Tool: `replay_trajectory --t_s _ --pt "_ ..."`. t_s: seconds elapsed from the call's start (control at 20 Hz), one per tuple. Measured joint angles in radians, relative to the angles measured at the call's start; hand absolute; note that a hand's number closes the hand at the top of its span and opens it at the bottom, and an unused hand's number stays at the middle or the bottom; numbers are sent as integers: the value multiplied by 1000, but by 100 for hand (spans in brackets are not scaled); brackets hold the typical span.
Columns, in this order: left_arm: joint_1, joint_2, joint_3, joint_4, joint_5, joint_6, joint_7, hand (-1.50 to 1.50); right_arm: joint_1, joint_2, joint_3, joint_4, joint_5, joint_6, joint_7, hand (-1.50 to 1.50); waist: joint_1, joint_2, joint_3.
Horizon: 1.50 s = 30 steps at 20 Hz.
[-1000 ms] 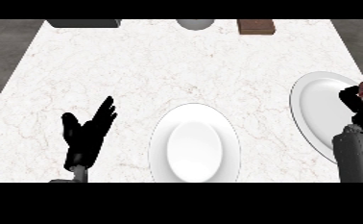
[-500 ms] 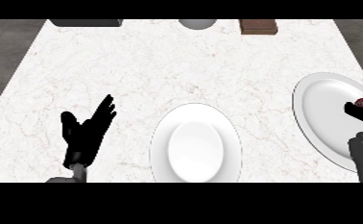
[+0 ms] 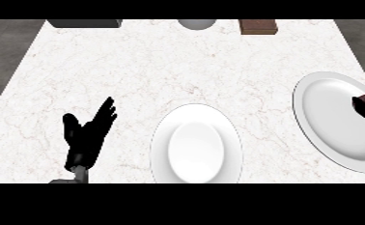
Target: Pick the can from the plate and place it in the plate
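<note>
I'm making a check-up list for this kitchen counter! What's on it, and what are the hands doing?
Surface: white marble counter, faintly veined.
Job's things: white round plate at front middle, bare; second white plate at right; can not clearly seen.
Clutter: dark grey block, grey round object, brown block along the back edge.
Hands: left hand open, resting at lower left; small dark shape over the right plate, hand or can, cannot tell.
Cables: nothing seen.
Surroundings: dark grey floor beside the counter.

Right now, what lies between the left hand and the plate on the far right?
In the head view, the middle plate lies between the left hand and the right plate.
</note>
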Motion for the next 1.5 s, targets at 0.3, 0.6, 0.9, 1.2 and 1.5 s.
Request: replay_trajectory --t_s 0.3,0.6,0.9,1.2,1.5 --pt "-6 1 4 -22 3 0 32 0 62 54 -119 -85 -265 47 -278 -150 -6 -3 -3" --pt "11 -14 1 -16 -16 13 13 0 251 142 -143 -294 -435 237 -381 -150 -16 -7 -5" --pt "35 -2 16 -18 -9 -10 -8 0 469 269 -73 -534 -468 349 -396 -150 -14 -7 -7" --pt "22 -10 22 -15 -12 -12 1 0 676 342 56 -719 -434 347 -365 -150 -12 -5 -7" --pt "15 -20 23 -1 -22 -15 -1 0 836 360 235 -818 -427 242 -361 -150 -12 -5 -7"
